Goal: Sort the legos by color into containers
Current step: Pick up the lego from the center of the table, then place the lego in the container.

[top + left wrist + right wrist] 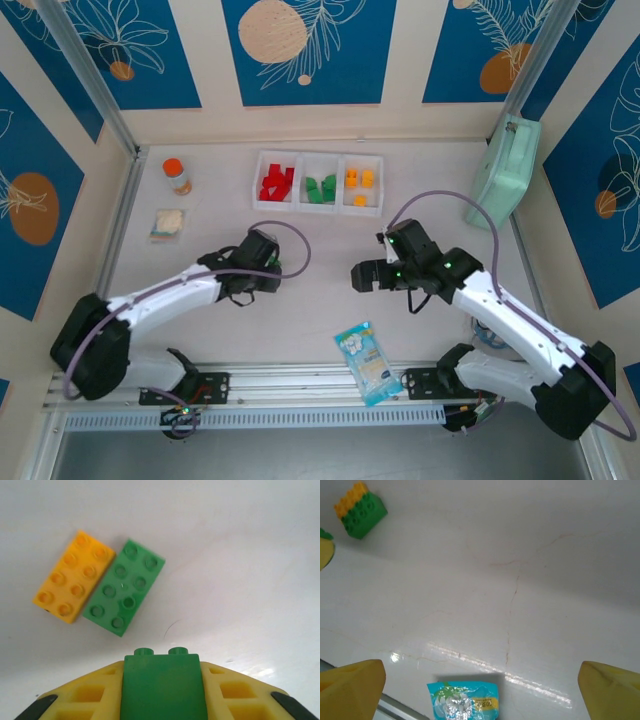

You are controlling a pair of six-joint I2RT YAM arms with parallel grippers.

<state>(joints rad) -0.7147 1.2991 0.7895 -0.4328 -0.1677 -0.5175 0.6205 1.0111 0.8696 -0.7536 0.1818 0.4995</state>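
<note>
My left gripper (161,666) is shut on a green brick (163,690), whose two studs point away from the camera, just above the table. Ahead of it a yellow-orange flat brick (74,583) and a green flat brick (124,587) lie side by side, studs up. In the right wrist view these two show as a green and yellow pair (361,509) at top left. The containers (318,160) stand at the back: red legos (276,184) left, green (321,189) middle, orange (359,181) right. My left gripper (268,262) is at table centre-left. My right gripper (362,276) (480,680) faces it, open and empty.
A blue-white snack packet (367,362) (464,702) lies near the front rail, below my right gripper. An orange-capped jar (177,176) and a small sachet (168,224) sit at the back left. A mint-green case (505,170) leans on the right wall.
</note>
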